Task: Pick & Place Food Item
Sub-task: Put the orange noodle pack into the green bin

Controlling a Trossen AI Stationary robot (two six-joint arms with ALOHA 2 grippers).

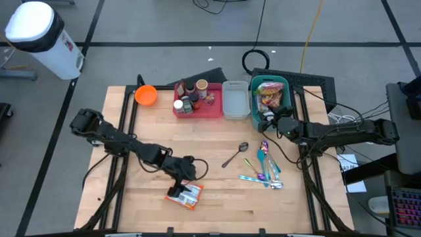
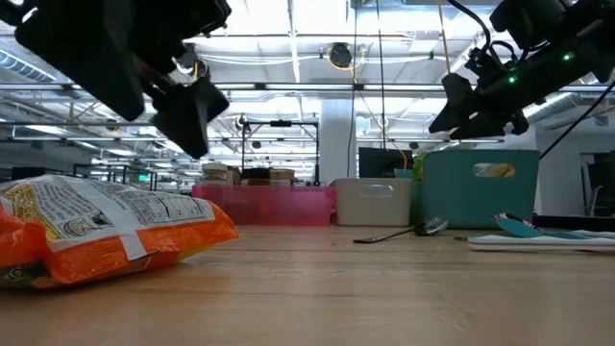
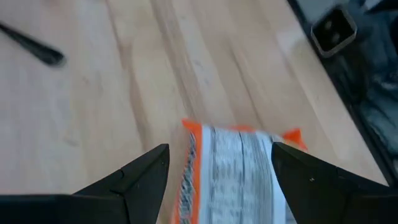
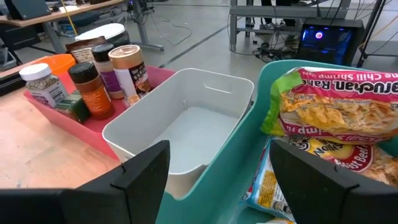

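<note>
The left gripper (image 3: 217,180) hung spread apart over the orange snack packet (image 1: 185,195) lying near the table's (image 1: 217,217) front edge; closing on slick, crinkly film, its 2 fingers might slip. The right gripper (image 4: 217,180), parted, waited over the teal bin (image 1: 285,82).

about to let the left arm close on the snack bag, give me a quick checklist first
1. Left gripper fingers open: ok, spread wide.
2. Orange snack packet between the fingers: ok in the left wrist view, it sits in the gap.
3. Gripper low enough to grasp: not ok, the low view shows it above the packet.
4. Packet flat on the table: ok.
5. Right gripper out of the way: ok, at the teal bin, fingers open.
6. Spoon away from the packet: ok.
</note>
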